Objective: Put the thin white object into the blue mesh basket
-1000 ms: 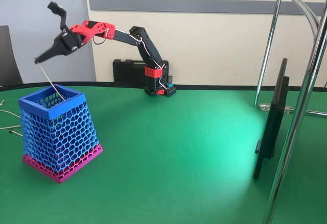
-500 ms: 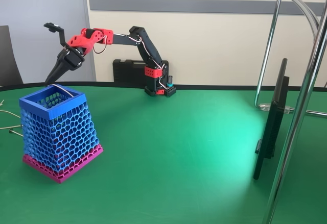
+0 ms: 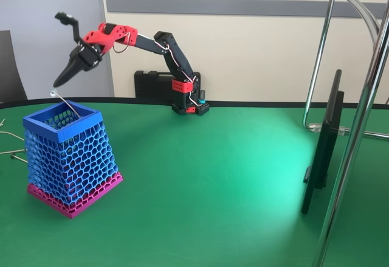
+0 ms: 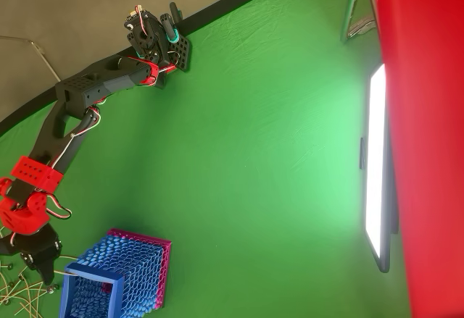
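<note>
The blue mesh basket (image 3: 67, 157) with a magenta base band stands at the left of the green table; it also sits at the bottom left of the overhead view (image 4: 119, 274). My gripper (image 3: 58, 86) hangs just above the basket's far left rim, fingers partly open at the upper end of the thin white object (image 3: 67, 106). That stick slants down from the fingertips over the rim into the basket's mouth, and its lower end is hidden inside. From above, the gripper (image 4: 48, 274) is beside the basket's left edge.
The arm's base (image 3: 189, 106) is at the table's back edge, with a black case (image 3: 152, 84) behind it. A dark monitor (image 3: 325, 145) and a chrome stand (image 3: 358, 127) fill the right side. Pale thin cables (image 3: 9, 142) lie left of the basket.
The gripper dipped to the basket rim, laying the stick almost flat across it. It then rose a little, so the stick slants steeply into the basket again.
</note>
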